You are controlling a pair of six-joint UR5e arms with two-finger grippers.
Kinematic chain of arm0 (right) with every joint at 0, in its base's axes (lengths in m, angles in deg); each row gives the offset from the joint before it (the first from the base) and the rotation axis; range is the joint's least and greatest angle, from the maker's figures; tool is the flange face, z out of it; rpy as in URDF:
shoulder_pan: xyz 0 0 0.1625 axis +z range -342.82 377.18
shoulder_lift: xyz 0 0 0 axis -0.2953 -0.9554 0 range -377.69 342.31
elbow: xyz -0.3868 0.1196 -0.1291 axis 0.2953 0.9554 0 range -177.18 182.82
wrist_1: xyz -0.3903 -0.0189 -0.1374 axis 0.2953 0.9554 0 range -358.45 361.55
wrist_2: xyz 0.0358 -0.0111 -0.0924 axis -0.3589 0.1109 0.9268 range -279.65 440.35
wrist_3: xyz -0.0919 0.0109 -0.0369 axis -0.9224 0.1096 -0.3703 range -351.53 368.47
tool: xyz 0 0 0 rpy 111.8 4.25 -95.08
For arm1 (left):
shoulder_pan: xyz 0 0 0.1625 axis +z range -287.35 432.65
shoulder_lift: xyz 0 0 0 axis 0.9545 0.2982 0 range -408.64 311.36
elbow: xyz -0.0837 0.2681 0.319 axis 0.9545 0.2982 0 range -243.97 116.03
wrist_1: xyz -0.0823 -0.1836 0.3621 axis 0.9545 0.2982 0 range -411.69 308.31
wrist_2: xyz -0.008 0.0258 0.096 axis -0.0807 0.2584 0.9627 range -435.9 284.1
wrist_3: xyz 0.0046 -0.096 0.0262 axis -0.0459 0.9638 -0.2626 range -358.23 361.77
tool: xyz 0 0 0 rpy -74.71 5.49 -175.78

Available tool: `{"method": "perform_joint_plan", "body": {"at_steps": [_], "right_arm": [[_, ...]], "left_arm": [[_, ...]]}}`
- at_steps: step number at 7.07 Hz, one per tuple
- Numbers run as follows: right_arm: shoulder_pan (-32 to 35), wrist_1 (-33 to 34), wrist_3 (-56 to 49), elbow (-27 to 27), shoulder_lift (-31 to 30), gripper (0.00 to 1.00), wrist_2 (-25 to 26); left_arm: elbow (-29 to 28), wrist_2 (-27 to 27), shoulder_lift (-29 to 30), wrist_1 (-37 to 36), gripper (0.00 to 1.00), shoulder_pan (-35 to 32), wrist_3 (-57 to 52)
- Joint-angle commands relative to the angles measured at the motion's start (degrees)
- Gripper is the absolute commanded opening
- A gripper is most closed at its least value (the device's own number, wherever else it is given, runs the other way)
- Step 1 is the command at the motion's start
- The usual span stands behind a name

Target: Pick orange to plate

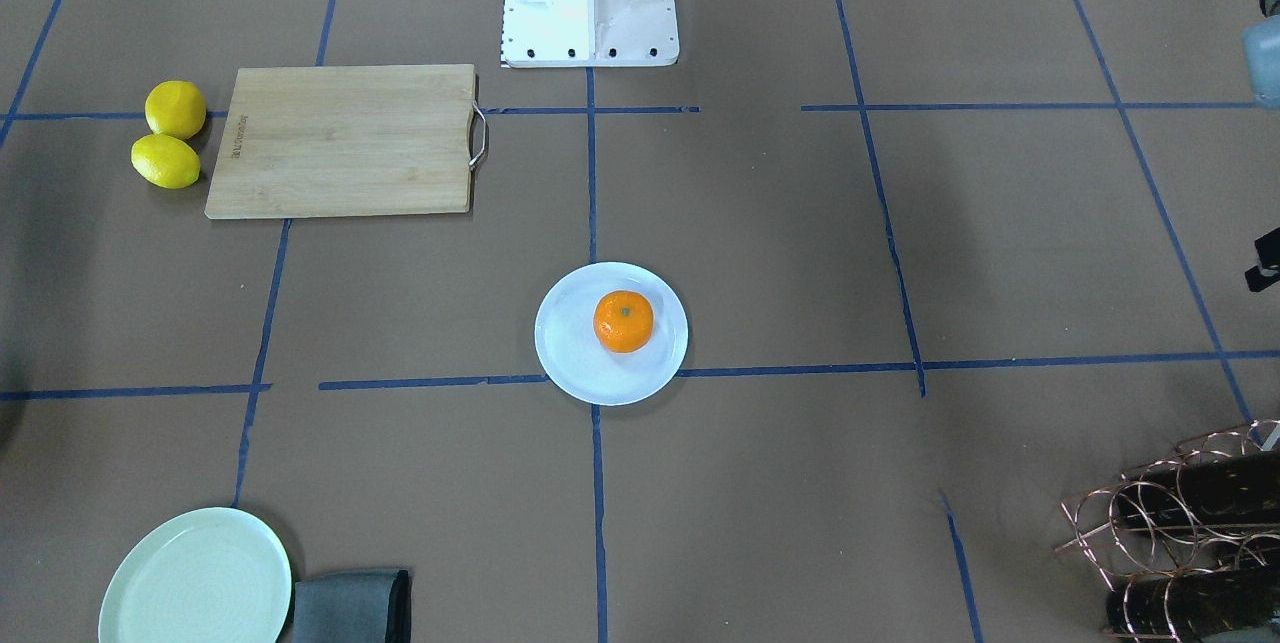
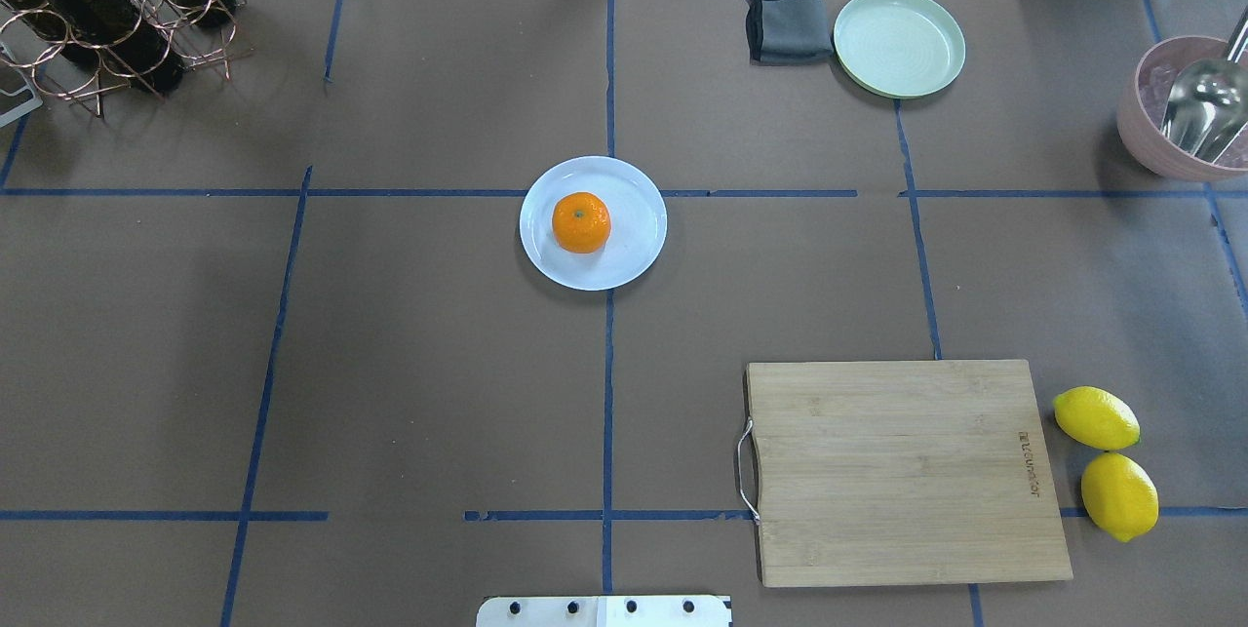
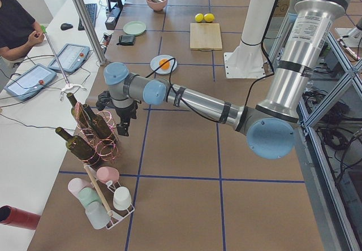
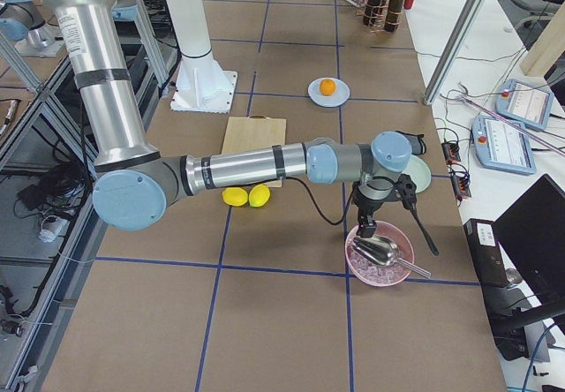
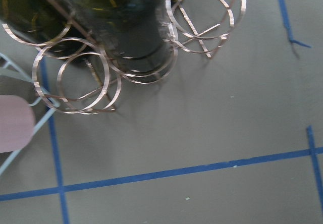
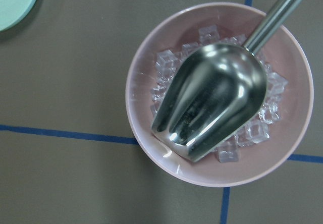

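Observation:
The orange point(image 2: 581, 222) rests on the pale bluish-white plate point(image 2: 636, 254) near the table's middle, a little off the plate's centre; it also shows as the orange point(image 1: 623, 321) on the plate point(image 1: 575, 368). Nothing touches it. My left gripper point(image 3: 121, 124) hangs beside the wine rack at the table's left end, far from the plate. Over the pink bowl at the right end hangs my right gripper point(image 4: 366, 229). Each shows only in a side view, and both are wide open. No fingers appear in the wrist views.
A bamboo cutting board point(image 2: 907, 471) lies near the robot on its right, with two lemons point(image 2: 1107, 461) beside it. A mint-green plate point(image 2: 898, 42) and grey cloth point(image 2: 788, 24) sit at the far side. The wine rack point(image 2: 107, 13) and the pink ice bowl with scoop point(image 6: 219, 93) stand at the ends.

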Motion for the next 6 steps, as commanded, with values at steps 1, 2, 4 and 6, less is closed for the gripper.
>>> {"method": "perform_joint_plan", "body": {"at_steps": [1,2,4,6], "right_arm": [[0.61,-0.79,0.18,-0.54,-2.38,1.00,-2.53],[0.61,-0.79,0.53,0.59,-2.38,1.00,-2.63],[0.87,-0.79,0.79,0.51,-2.55,1.00,-2.81],[2.62,-0.88,0.79,0.25,-2.38,1.00,-2.81]], "left_arm": [[-2.26,-0.91,-3.82,-4.42,1.00,-6.02,-9.91],[-2.26,-3.70,-7.33,-4.44,1.00,-6.90,-10.88],[-1.56,-5.14,-8.60,-4.79,1.00,-7.00,-11.16],[-1.12,-5.05,-9.21,-5.06,1.00,-8.22,-11.24]]}}
